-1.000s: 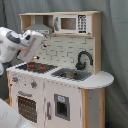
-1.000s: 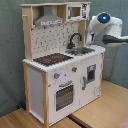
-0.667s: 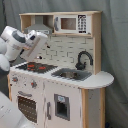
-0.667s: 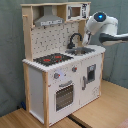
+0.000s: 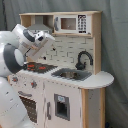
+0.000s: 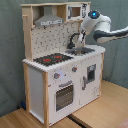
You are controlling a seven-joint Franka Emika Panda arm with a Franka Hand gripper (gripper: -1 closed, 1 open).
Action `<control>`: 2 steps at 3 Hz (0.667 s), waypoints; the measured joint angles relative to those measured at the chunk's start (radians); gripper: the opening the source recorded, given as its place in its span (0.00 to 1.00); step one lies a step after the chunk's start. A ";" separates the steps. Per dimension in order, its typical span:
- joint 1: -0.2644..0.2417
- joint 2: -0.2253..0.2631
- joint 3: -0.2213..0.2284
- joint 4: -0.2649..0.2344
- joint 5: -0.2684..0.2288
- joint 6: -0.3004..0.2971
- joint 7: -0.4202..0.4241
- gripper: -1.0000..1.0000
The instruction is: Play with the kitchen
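A: White panels and pale wood make up the kitchen [image 5: 65,85], which stands upright on a wooden floor [image 6: 100,112] against a grey curtain [image 6: 10,55]. Where is the gripper?

B: In the first exterior view the gripper [image 5: 49,36] sits at the end of the white arm [image 5: 15,55], above the black-red stovetop [image 5: 39,66] and lower than the grey hood [image 5: 41,25], towards the first exterior view's left. In the second exterior view it lies by the faucet [image 6: 75,40], over the sink [image 6: 80,51], with the arm [image 6: 107,27] entering from the second exterior view's right.

A: Is it touching the kitchen?

B: Contact cannot be told. It hangs in front of the tiled back wall [image 5: 65,50], below the microwave shelf [image 5: 75,23].

A: Fingers apart or together?

B: Apart; nothing is seen held.

A: And the lower parts?

B: The oven door [image 6: 64,95] with its window and the knobs [image 6: 65,74] lie well below the gripper; a second cupboard door [image 6: 91,75] stands under the sink
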 joint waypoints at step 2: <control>0.001 0.141 -0.039 0.025 0.056 -0.083 -0.063 1.00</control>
